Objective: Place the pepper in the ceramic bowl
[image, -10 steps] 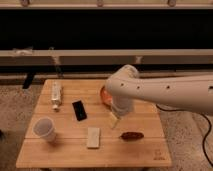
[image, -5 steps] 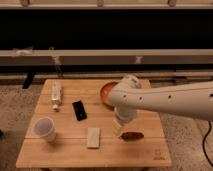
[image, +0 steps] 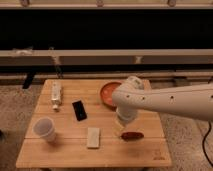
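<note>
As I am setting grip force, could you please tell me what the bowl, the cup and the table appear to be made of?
The bowl is probably glazed ceramic, with a glossy orange-red sheen. The cup is likely plastic, with a thin matte white wall. The table is wood, showing pale planks with visible seams. The end effector hangs low over the table, beside the pepper.

We see through one raised camera, angled down at the whole desk (image: 65,152) from its front; the end effector (image: 121,130) hangs right of centre.
</note>
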You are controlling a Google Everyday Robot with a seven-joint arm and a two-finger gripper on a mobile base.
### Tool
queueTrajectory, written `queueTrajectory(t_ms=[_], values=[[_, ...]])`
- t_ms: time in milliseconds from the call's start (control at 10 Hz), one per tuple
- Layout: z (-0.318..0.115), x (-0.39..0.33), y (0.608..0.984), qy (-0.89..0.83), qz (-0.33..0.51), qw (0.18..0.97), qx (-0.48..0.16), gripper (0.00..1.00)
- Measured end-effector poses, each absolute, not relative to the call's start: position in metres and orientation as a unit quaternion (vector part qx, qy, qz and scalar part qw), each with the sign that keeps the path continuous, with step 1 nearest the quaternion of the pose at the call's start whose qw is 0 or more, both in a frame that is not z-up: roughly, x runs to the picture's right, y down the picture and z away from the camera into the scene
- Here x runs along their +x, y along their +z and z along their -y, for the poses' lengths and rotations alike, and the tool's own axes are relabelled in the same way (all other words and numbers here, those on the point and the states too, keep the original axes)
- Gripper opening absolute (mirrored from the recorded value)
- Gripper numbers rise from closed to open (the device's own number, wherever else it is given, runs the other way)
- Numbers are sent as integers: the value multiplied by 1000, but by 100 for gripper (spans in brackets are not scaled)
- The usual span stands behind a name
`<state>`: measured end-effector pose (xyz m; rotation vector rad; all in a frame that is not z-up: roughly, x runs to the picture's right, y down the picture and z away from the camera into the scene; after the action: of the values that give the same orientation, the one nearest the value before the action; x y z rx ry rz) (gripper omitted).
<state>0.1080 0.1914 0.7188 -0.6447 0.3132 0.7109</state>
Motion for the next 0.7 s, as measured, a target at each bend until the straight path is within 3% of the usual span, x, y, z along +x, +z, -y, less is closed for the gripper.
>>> queueTrajectory(t_ms=[700], values=[[-245, 133, 770, 272, -100, 886, -362, 80]])
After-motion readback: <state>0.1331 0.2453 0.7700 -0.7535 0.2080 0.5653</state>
